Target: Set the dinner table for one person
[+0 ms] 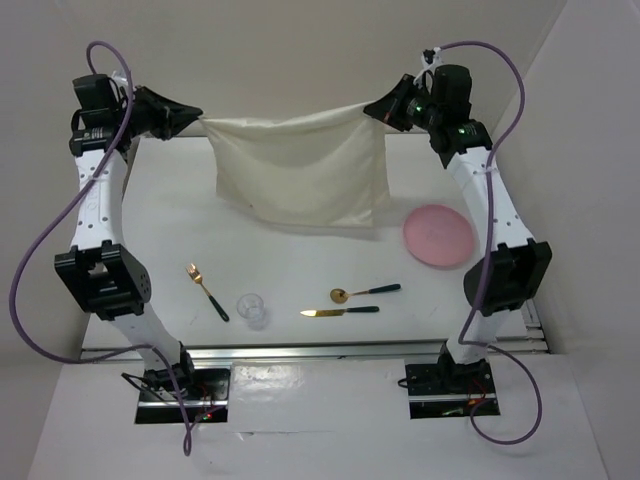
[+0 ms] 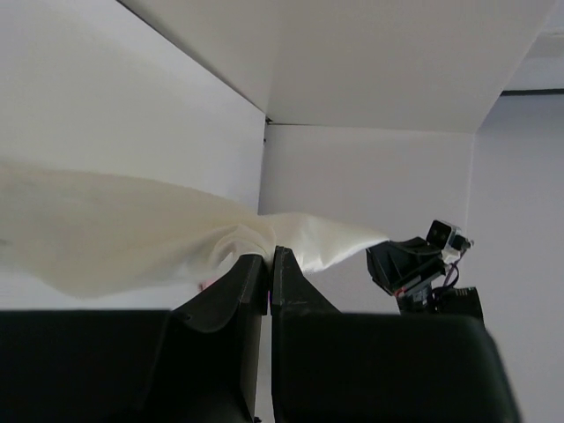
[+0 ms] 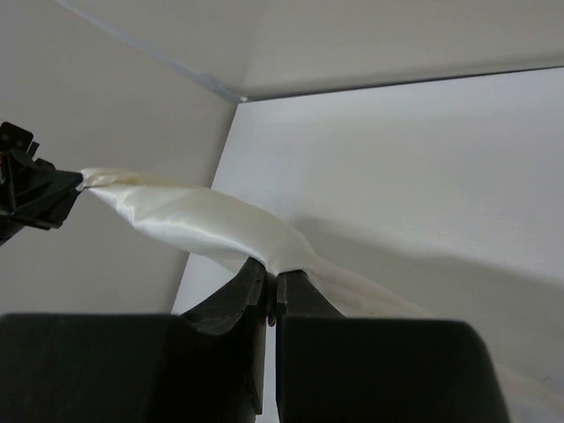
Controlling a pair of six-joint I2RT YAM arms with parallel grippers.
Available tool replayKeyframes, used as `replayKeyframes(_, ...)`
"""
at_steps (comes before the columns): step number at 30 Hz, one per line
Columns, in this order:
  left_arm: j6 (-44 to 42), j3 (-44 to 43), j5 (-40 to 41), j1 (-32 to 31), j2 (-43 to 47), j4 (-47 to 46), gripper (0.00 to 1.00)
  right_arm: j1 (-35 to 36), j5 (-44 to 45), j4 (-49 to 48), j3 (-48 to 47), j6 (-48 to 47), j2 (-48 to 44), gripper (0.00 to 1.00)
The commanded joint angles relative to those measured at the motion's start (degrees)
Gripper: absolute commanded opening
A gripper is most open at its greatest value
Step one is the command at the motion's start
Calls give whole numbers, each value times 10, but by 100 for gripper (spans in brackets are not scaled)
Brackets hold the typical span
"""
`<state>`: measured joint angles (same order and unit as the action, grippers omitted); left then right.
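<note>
Black fingers [image 2: 229, 300] of the left gripper [image 2: 269, 256] fill the bottom of its wrist view, clamped on one upper corner of the cream cloth placemat [image 2: 132, 229]. The right gripper [image 3: 271, 271] pinches the opposite corner the same way. Between them the cloth hangs spread across the upper middle of the overhead view, above the far part of the white dinner table [image 1: 300, 260]. Lower down on that table lie a pink plate [image 1: 439, 236] at right, a gold spoon [image 1: 365, 292] and gold knife [image 1: 340, 312] at centre, a clear glass [image 1: 252, 309], and another gold utensil [image 1: 206, 290] at left.
</note>
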<state>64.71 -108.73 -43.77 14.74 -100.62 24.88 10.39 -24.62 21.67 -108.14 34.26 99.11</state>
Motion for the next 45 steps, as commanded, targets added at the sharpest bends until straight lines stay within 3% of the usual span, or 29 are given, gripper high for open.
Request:
replayKeyframes(1,-22,-68,-27,-9,-34,-52,0,-34,-64,-101,-87,26,52,0)
replayKeyframes(6,-28,-161,-59,-15,-98,-66,0,-59,-117,-183,-81,61,81,0)
replayKeyframes(8,-36,-154,-65,-15,-98,-75,0,-59,-117,-189,-58,67,75,0)
replayKeyframes(11,-56,-71,-65,-15,-67,-83,0,-59,-123,-202,14,62,61,0)
replayKeyframes(14,-78,100,-70,-15,3,-105,2,-59,-147,-214,131,56,23,0)
replayKeyframes(16,-94,238,-55,-9,64,-105,22,-59,-159,-234,249,56,-18,0)
replayKeyframes(17,-110,279,-49,-9,86,-105,53,-54,-159,-234,286,51,-31,0)
replayKeyframes(18,-115,319,-41,-9,106,-96,68,-49,-159,-234,321,44,-57,0)
replayKeyframes(20,-132,409,-14,-9,161,-78,93,-49,-151,-197,405,26,-82,29)
replayKeyframes(21,-141,426,3,-9,175,-67,97,-49,-151,-187,430,19,-106,47)
replayKeyframes(22,-163,435,41,-9,186,-32,100,-43,-151,-168,472,6,-116,72)
replayKeyframes(23,-170,435,67,-9,202,-17,100,-43,-145,-157,486,-2,-124,79)
replayKeyframes(25,-181,428,98,-9,202,-8,93,-43,-133,-112,499,-18,-133,86)
replayKeyframes(27,-197,412,126,-23,184,11,79,-43,-99,-86,499,-31,-133,87)
replayKeyframes(28,-205,394,133,-30,169,11,59,-43,-88,-66,487,-31,-133,87)
replayKeyframes(29,-218,380,139,-37,150,19,47,-43,-63,-55,480,-31,-126,85)
replayKeyframes(30,-228,365,145,-46,129,31,32,-43,-54,-48,472,-31,-121,77)
replayKeyframes(31,-240,328,145,-66,81,45,8,-43,-46,-37,453,-31,-108,69)
replayKeyframes(32,-247,307,176,-78,54,60,0,-35,-25,-31,441,-31,-97,57)
replayKeyframes(33,-264,286,188,-89,27,72,0,-26,-16,-31,428,-31,-86,46)
replayKeyframes(34,-277,245,213,-111,-27,91,0,-9,8,-10,389,-37,-52,25)
replayKeyframes(36,-290,202,236,-138,-77,108,0,9,27,13,343,-50,-9,14)
replayKeyframes(40,-303,116,338,-160,-164,157,0,48,73,74,227,-64,117,10)
replayKeyframes(45,-303,149,410,-155,-179,169,0,68,78,74,213,-64,178,10)
